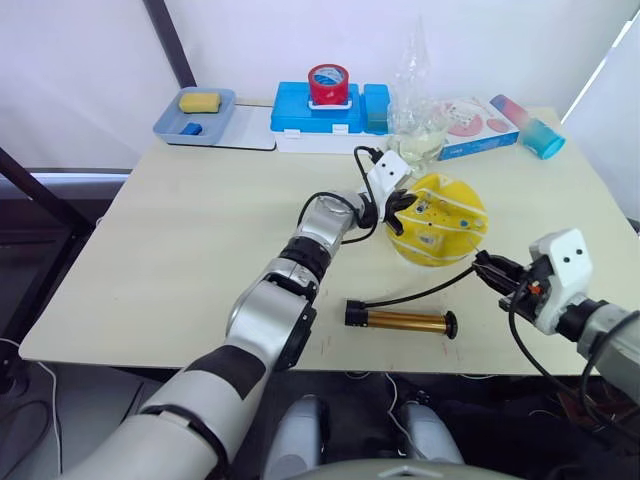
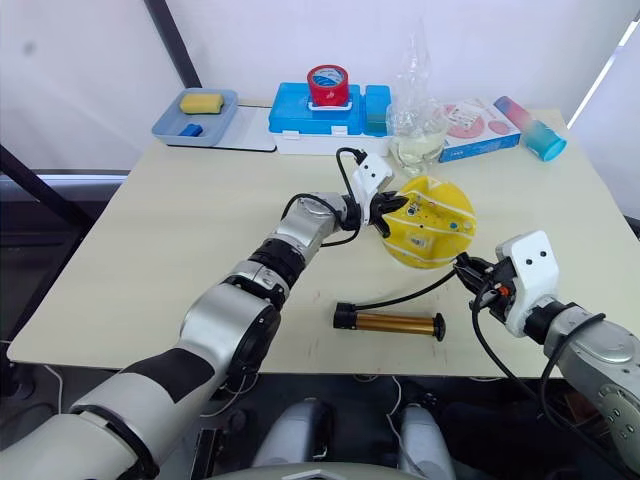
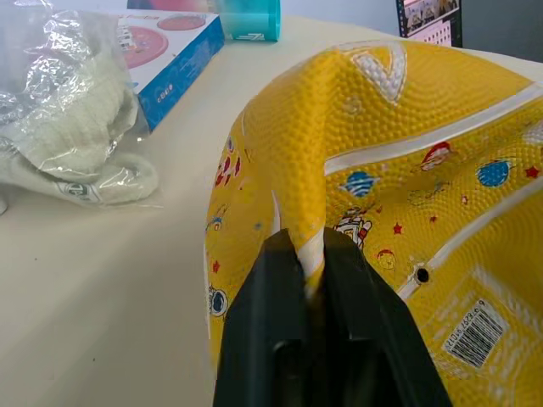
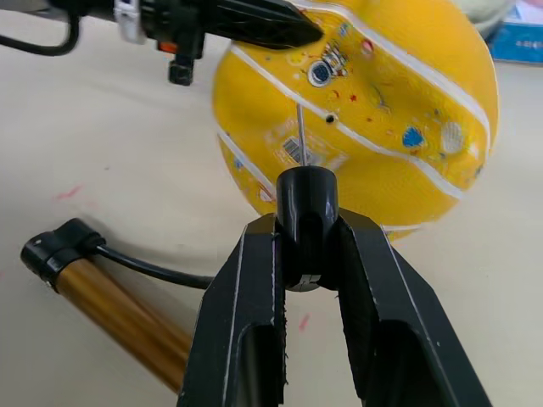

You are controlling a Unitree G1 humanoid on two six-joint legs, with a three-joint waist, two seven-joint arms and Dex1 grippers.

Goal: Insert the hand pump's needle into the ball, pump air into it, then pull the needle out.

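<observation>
1. The table (image 1: 200,240) is carrying everything, and the action is sitting at its middle, in front of the blue box (image 1: 315,118) with the red tape roll (image 1: 328,84) on top and the crumpled plastic bag (image 1: 415,130) beside it.

2. The ball (image 1: 435,220) is lying dented and half-collapsed just in front of that bag, its small dark valve hole (image 4: 330,120) facing the right arm, beside the white barcode label.

3. The left gripper (image 3: 310,259) is steadying the ball: its two black fingers are pinching shut on a raised fold of the yellow skin at the ball's near-left rim.

4. The hand pump (image 1: 402,321) is resting flat on the table in front of the ball, well apart from it, with its thin black hose (image 1: 425,292) curving up to the right arm.

5. The right gripper (image 4: 304,246) is clamping the hose's black needle holder between its fingers, and the silver needle (image 4: 300,136) is pointing at the ball.

6. The tip is looking just off the valve hole, nearer the label, and I cannot tell whether it is touching.

7. To do this insertion well, the needle wants shifting sideways onto the hole first, then pushing straight along its own line, not at an angle, since the soft skin may simply cave in.

8. The left pinch is what should be keeping the ball from rolling away under that push.
</observation>
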